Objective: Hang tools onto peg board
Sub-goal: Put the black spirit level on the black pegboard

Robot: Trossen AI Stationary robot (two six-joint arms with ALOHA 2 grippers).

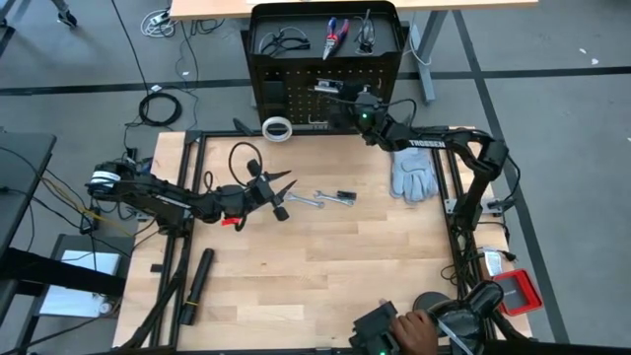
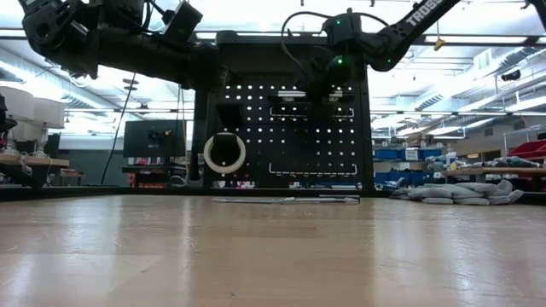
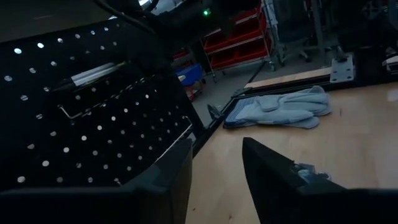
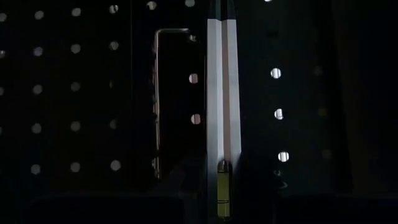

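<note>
The only readable lettering is "TROSSEN" in white on the right arm's forearm in the high view; the low view cuts it off at "TROSS". The right claw (image 1: 342,97) is up against the large upright black perforated metal peg board (image 1: 296,104), clenched on a slim silver level bar with a yellow-green vial (image 4: 222,93), though its own fingers are lost in the dark of the right wrist view. That view shows the vial and a thin wire bracket (image 4: 155,93) just beside the bar. The left wrist view shows the bar lying along the board above that bracket. The left claw (image 1: 284,197) hangs over the wooden table (image 1: 325,266) well apart from the board, released, its fingers spread with nothing between them. A small silver wrench (image 1: 306,200) lies just past its fingertips, and a pair of pale grey work gloves (image 1: 414,176) is farther beyond. Only the high view reveals the board's top shelf behind the right claw, holding red-and-blue-handled pliers (image 1: 335,35) and black-framed glasses (image 1: 281,41). A white tape ring (image 1: 278,128) stands at the board's foot beside the right claw. A person's hand (image 1: 414,330) is cut off at the table's near edge.
</note>
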